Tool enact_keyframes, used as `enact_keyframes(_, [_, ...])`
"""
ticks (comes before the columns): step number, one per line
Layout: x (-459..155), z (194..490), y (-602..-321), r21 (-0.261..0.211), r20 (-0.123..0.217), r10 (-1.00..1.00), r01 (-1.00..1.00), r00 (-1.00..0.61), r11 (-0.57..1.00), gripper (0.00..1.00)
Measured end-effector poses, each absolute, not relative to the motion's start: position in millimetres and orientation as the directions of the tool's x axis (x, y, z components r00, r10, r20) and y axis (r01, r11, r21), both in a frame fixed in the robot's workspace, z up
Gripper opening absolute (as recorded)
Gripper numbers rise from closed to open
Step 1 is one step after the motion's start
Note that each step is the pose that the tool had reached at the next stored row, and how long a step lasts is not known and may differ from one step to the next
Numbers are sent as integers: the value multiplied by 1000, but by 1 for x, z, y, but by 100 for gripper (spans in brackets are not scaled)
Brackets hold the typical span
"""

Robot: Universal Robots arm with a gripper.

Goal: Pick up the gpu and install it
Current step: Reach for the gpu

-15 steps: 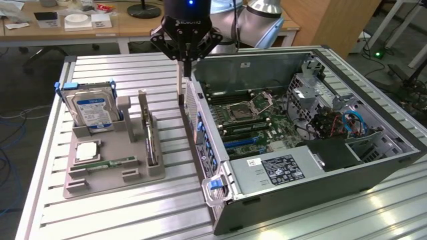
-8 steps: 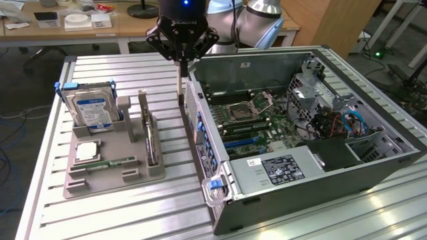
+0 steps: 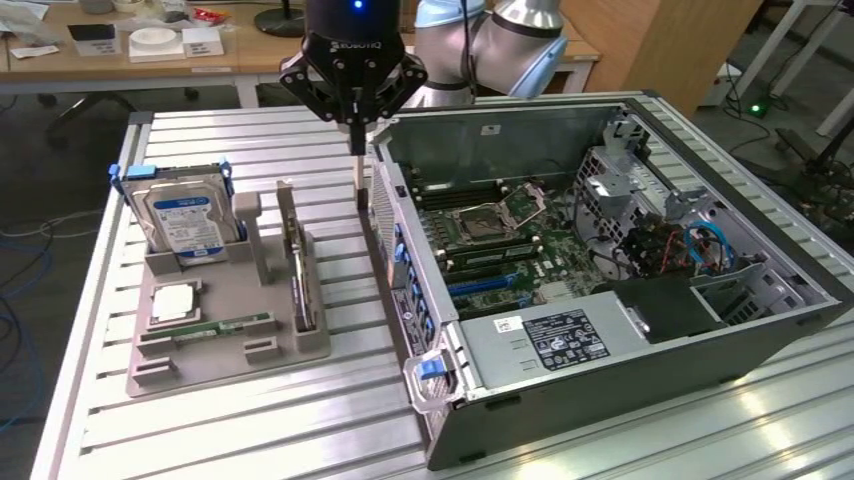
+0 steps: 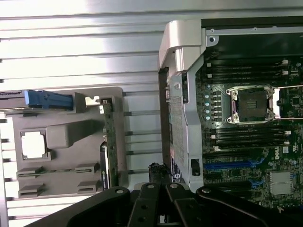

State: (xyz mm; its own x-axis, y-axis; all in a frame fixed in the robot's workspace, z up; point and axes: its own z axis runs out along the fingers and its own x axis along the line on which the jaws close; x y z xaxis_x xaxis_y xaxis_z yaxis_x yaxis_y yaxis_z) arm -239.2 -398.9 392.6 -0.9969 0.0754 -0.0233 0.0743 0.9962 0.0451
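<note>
The gpu (image 3: pixel 299 262) stands on its long edge in a slot of the grey holder tray (image 3: pixel 227 350), green board and dark cooler seen edge-on. In the wrist view the gpu (image 4: pixel 108 142) runs along the tray's side nearest the computer. My gripper (image 3: pixel 359 196) hangs above the table in the gap between the tray and the open computer case (image 3: pixel 627 260). Its fingers are shut together and hold nothing. It is beside the gpu's far end and apart from it. The wrist view shows the gripper (image 4: pixel 157 169) over the case's rear edge. The motherboard's blue slot (image 3: pixel 487 285) lies bare.
A silver hard drive (image 3: pixel 188 220) with a blue-white label stands at the tray's back. A square processor chip (image 3: pixel 175 301) and a narrow memory stick (image 3: pixel 222 327) lie in the tray. The case's rear wall (image 3: pixel 400 270) rises between tray and motherboard. A desk (image 3: pixel 134 50) stands behind.
</note>
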Motion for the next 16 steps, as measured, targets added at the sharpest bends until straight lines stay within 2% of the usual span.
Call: enact_keyframes(16, [-260, 392, -399, 45, -23, 75, 74, -997, 996, 11])
